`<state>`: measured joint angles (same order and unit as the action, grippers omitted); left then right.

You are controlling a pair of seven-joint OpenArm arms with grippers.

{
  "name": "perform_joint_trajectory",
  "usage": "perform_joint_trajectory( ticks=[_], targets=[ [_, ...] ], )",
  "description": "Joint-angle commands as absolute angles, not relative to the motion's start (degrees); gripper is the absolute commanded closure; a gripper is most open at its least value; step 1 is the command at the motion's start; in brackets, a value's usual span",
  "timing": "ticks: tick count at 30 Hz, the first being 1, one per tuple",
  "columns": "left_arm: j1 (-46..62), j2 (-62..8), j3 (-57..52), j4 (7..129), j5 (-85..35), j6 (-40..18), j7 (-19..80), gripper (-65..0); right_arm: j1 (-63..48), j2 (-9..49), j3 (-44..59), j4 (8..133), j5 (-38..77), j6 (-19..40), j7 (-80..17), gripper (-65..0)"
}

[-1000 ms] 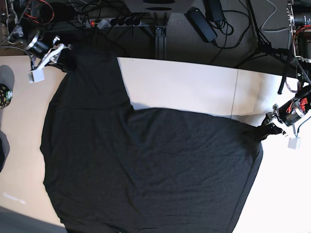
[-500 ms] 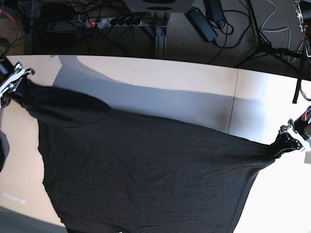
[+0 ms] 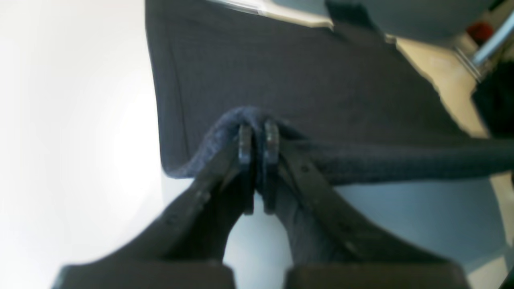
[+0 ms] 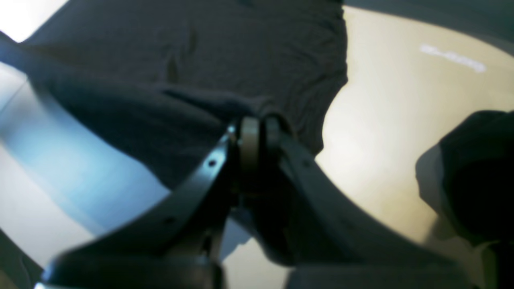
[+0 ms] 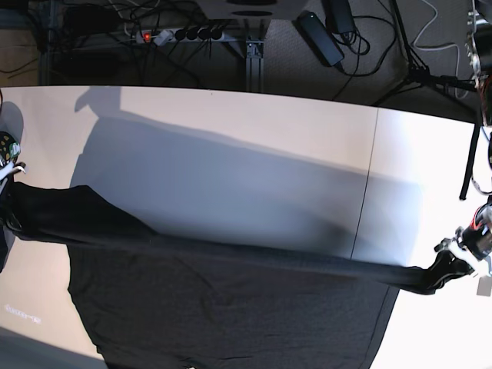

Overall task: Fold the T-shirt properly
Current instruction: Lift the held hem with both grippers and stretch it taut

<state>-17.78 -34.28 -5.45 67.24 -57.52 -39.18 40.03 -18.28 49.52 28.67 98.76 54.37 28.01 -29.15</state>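
We recorded the white table (image 5: 254,138) as the largest surface, a seam crossing it toward the base view's right. The black T-shirt (image 5: 231,307) covered its near half; the far edge of the cloth was lifted and stretched into a taut dark band running from the base view's left edge to its right, casting a grey shadow on the tabletop behind it. The lower body of the shirt lay flat on the table and ran out of the bottom of the frame.

The left gripper (image 3: 255,160) sat at the band's end on the base view's right (image 5: 453,265); in its wrist view we saw the two fingers nearly together with a bunched fold of the shirt's edge pinched between them. The right gripper (image 4: 257,140) was at the opposite end, mostly cut off in the base view; its wrist view showed narrow fingers clamped on gathered black cloth above the table.

Beyond the far table edge we noted a power strip (image 5: 181,34) and a black power adapter (image 5: 319,37) among cables on the floor.
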Motion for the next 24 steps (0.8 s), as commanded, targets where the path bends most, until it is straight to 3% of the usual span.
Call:
perform_joint_trajectory(
  ticks=[1,24],
  targets=[
    [-20.4,-34.6,-5.1,66.3,-57.9,-40.0,38.5,0.0,-16.5,51.2,28.1,98.4,54.0,31.3,-27.6,0.0],
    [-41.2,-26.2,2.6,39.8,-40.6,-40.0,25.1,0.0,20.9,49.2,-3.7,71.7,44.9,31.3,-26.9,0.0]
  ],
)
